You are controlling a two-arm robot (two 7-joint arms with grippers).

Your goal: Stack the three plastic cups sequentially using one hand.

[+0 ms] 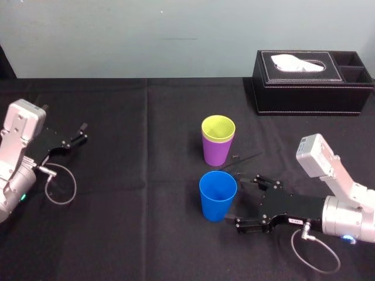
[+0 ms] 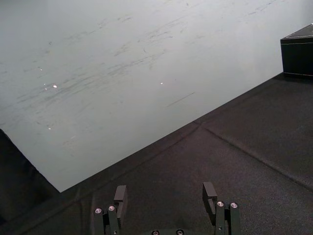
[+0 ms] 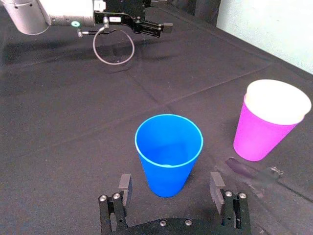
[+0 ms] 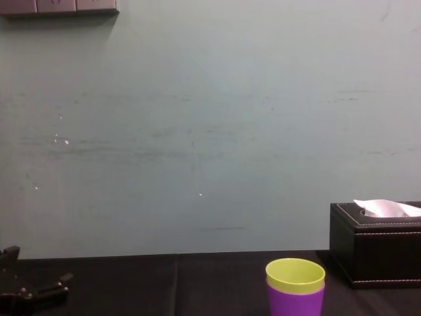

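Observation:
The blue cup (image 1: 218, 195) stands upright on the black tablecloth, mouth up and empty. Behind it the lime cup (image 1: 218, 127) sits nested inside the purple cup (image 1: 216, 151), with only its rim showing. My right gripper (image 1: 246, 202) lies low on the table just right of the blue cup, open. In the right wrist view its fingers (image 3: 124, 186) flank the base of the blue cup (image 3: 168, 154) without touching it, and the purple cup (image 3: 259, 133) stands farther off. My left gripper (image 1: 77, 140) rests open at the far left, away from the cups.
A black leather tissue box (image 1: 311, 82) stands at the back right, near the wall. Cable loops hang beside each wrist, one by the left arm (image 1: 61, 186) and one by the right arm (image 1: 315, 253). The wall runs close behind the table's back edge.

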